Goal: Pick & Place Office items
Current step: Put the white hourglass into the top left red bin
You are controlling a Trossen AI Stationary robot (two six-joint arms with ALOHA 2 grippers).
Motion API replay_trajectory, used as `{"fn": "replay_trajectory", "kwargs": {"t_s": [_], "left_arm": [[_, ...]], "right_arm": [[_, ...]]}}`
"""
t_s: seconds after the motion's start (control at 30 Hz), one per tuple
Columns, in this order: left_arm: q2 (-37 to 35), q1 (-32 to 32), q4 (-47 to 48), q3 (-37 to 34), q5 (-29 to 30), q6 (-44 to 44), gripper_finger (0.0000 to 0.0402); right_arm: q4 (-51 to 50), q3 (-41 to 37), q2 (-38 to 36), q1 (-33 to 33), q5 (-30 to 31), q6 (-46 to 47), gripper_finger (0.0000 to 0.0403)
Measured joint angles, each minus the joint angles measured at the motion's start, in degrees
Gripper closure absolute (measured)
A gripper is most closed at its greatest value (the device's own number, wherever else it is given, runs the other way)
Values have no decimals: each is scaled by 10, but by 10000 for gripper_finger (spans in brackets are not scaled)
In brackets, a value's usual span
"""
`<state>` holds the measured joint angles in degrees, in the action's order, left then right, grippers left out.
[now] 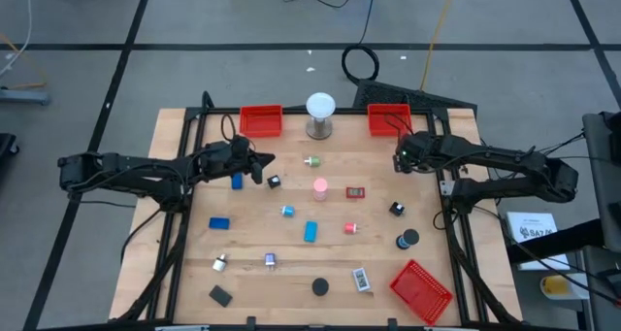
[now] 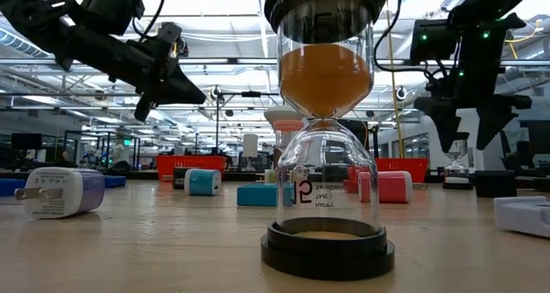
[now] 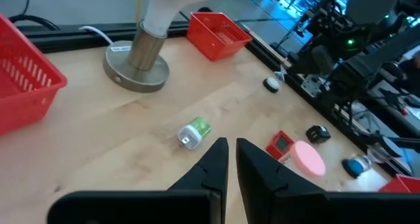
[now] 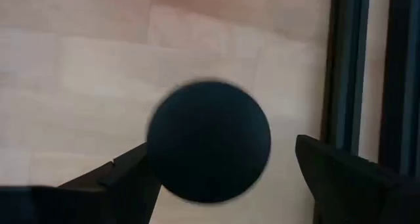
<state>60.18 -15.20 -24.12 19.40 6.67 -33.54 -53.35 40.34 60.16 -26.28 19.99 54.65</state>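
Several small office items lie spread over the wooden table (image 1: 184, 190), among them a blue block (image 1: 238, 182), a pink disc (image 1: 320, 185) and a green-and-white piece (image 3: 195, 132). My left gripper (image 3: 231, 152) hangs shut and holding nothing above the table's left half, near the blue block. My right gripper (image 4: 223, 178) is open by the table's right rail and points steeply down. A black round cap (image 4: 209, 142) shows between its fingers. It looks like the top of a small hourglass (image 2: 455, 166) standing below the fingertips.
Red mesh trays stand at the far left (image 1: 260, 120), far right (image 1: 389, 119) and near right corner (image 1: 421, 290). A white globe on a metal base (image 1: 320, 113) stands between the far trays. A large hourglass (image 2: 326, 130) stands near the front edge.
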Motion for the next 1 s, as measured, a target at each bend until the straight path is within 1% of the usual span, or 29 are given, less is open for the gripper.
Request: {"fn": "replay_trajectory", "kwargs": {"t_s": [0.17,0.37,0.4,0.53,0.63,0.77,0.87,1.0], "left_arm": [[0,0,0,0,9,0,371],[0,0,0,0,9,4,371],[0,0,0,0,9,6,371],[0,0,0,0,9,8,371],[0,-1,0,0,13,8,371],[0,-8,0,0,22,8,371],[0,-18,4,0,24,8,371],[0,-30,23,0,24,22,371]], "right_arm": [[49,0,0,0,8,-31,122],[67,0,0,0,7,-31,192],[67,0,0,0,4,-30,198],[65,13,0,2,-15,-31,198],[71,53,0,6,-37,-50,198],[119,125,12,21,-67,-104,198],[134,193,53,42,-79,-148,198],[133,280,142,73,-98,-199,198]]}}
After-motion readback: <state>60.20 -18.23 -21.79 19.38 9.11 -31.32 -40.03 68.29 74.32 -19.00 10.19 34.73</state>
